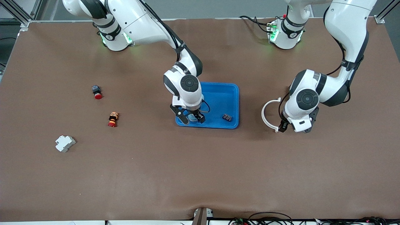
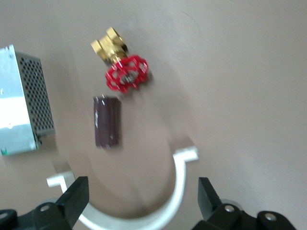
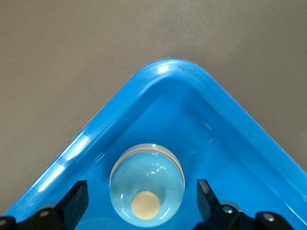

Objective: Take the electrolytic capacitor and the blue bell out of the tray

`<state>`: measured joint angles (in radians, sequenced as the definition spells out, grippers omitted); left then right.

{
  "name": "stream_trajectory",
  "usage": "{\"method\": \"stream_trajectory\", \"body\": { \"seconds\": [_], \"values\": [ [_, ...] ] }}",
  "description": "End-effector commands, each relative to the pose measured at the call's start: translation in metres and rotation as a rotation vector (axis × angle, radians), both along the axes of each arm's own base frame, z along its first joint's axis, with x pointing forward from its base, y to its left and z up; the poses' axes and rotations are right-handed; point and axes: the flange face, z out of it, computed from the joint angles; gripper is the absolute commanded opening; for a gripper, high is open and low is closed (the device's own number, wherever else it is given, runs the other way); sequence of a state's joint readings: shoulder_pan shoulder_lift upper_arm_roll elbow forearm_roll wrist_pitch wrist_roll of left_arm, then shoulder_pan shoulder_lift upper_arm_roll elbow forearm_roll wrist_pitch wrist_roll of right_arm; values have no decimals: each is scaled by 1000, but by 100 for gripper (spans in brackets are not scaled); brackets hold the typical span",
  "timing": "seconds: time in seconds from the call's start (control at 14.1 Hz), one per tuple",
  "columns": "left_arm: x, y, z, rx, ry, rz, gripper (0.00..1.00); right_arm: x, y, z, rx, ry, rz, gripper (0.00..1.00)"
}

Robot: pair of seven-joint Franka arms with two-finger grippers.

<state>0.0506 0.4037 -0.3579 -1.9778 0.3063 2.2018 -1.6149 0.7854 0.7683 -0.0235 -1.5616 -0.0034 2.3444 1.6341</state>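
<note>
A wide worktop (image 1: 200, 175) covered in matte brown sheeting fills the scene, with faint creases near its front edge and aluminium frame posts at the corners by the robot bases. Near the middle lies a shallow blue tray (image 1: 232, 93). The right claw (image 1: 191, 118) hangs low over the tray corner nearest the front camera toward the right arm's end, its fingers spread on either side of a pale domed bell (image 3: 147, 190) that sits on the tray floor tucked into that corner, not gripped. A small dark component (image 1: 227, 117) lies in the tray too, toward the left arm's end. The left claw (image 1: 292, 127) hovers over bare worktop beside the tray, toward the left arm's end, fingers spread and holding nothing; just under it lies a white half-ring clamp (image 2: 178, 191). The left wrist view shows the dark cylindrical capacitor (image 2: 107, 121) lying flat on the brown sheet near that clamp, beside a brass valve with a red handwheel (image 2: 125, 72) and a perforated metal box (image 2: 21, 100). Toward the right arm's end are a red-capped push button (image 1: 97, 92), an orange-and-red switch (image 1: 112, 119) and a white breaker (image 1: 65, 143), well apart from each other.
</note>
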Motion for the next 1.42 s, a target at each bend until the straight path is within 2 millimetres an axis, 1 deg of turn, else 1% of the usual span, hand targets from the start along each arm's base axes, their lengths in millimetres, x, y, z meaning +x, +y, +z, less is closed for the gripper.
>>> {"method": "stream_trajectory", "body": {
  "seconds": [0.0, 0.07, 0.14, 0.21, 0.28, 0.43, 0.5, 0.57, 0.71, 0.78, 0.85, 0.92, 0.99, 1.06, 1.13, 1.35],
  "values": [
    [-4, -37, 16, -22, -9, 34, 100, 2, 4, -5, -16, -15, 3, 100],
    [-8, -55, 19, -33, -15, 37, 100, 1, 5, -5, -20, -19, 9, 94],
    [-8, -68, 23, -40, -28, 49, 100, 1, 5, -4, -24, -25, 17, 80],
    [-11, -86, 20, -42, -30, 64, 100, 1, 5, -5, -26, -25, 18, 64],
    [-12, -103, 20, -48, -36, 75, 100, 1, 6, -4, -25, -26, 19, 41],
    [-23, -143, 13, -52, -43, 51, 100, -6, 13, -3, -19, -23, 26, 0],
    [-29, -163, 9, -61, -43, 39, 99, -6, 14, 0, -16, -22, 21, 0],
    [-27, -174, 7, -73, -44, 30, 93, -6, 14, 1, -15, -19, 13, 0],
    [-29, -194, -5, -87, -35, 27, 82, -9, 17, 7, -13, -15, 18, 0],
    [-31, -202, -14, -98, -34, 24, 72, -9, 17, 12, -15, -13, 21, 0],
    [-35, -211, -19, -114, -43, 10, 65, -10, 16, 17, -24, -2, 24, 0],
    [-36, -216, -25, -126, -53, -1, 62, -8, 14, 24, -36, 8, 28, 0],
    [-35, -218, -30, -135, -64, -5, 58, -3, 10, 41, -47, 21, 31, 0],
    [-37, -223, -35, -148, -69, -7, 53, -1, 3, 52, -70, 45, 60, 0],
    [-41, -229, -39, -156, -67, -14, 50, 3, -6, 68, -80, 60, 90, 0],
    [-45, -232, -51, -159, -60, -18, 47, 22, -52, 115, -113, 128, 184, 0]
  ]
}}
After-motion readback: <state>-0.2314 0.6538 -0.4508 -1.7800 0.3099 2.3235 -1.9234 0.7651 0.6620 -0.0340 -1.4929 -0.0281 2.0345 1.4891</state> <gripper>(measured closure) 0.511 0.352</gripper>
